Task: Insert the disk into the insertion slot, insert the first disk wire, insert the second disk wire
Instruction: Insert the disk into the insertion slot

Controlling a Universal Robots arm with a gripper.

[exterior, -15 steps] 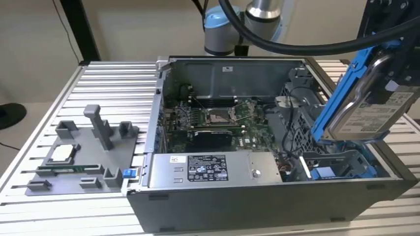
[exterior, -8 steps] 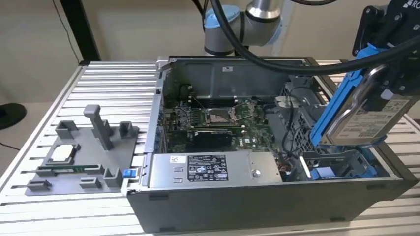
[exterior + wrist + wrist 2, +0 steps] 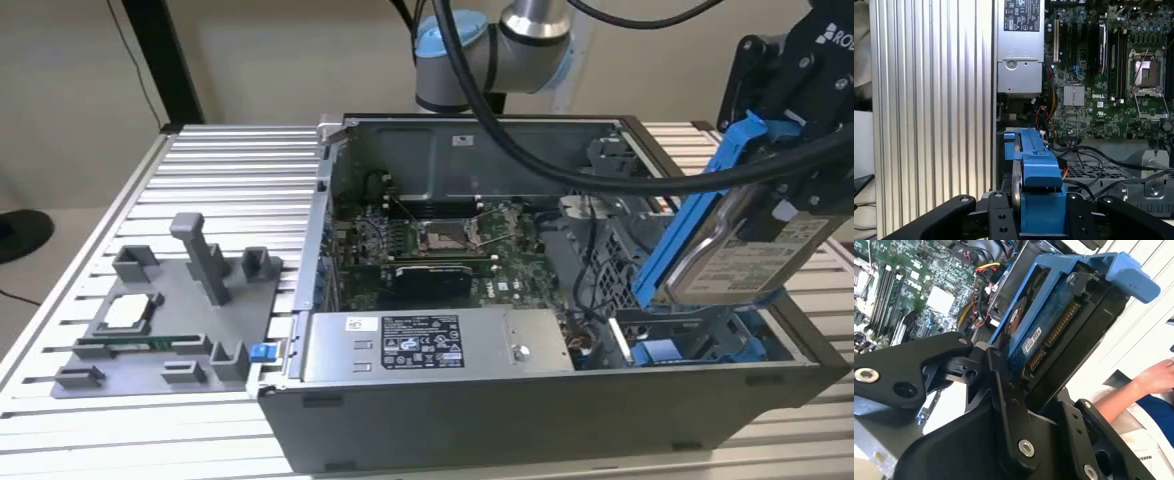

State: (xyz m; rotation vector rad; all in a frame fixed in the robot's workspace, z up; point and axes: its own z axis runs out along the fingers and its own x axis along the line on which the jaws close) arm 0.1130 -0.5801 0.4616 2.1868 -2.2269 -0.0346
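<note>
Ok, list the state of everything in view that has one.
Silver hard drive in blue plastic carrier: gripped, tilted over the case, not seated.
Black gripper: shut on the drive.
Grey computer case: open, side panel off.
Grey power-supply box: mounted in the case.

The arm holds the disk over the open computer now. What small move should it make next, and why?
Probably a slow descent, with the tilt straightened. The end effector grips the disk, which hangs tilted above the blue bay at the exterior view's right, not yet inside it.
</note>
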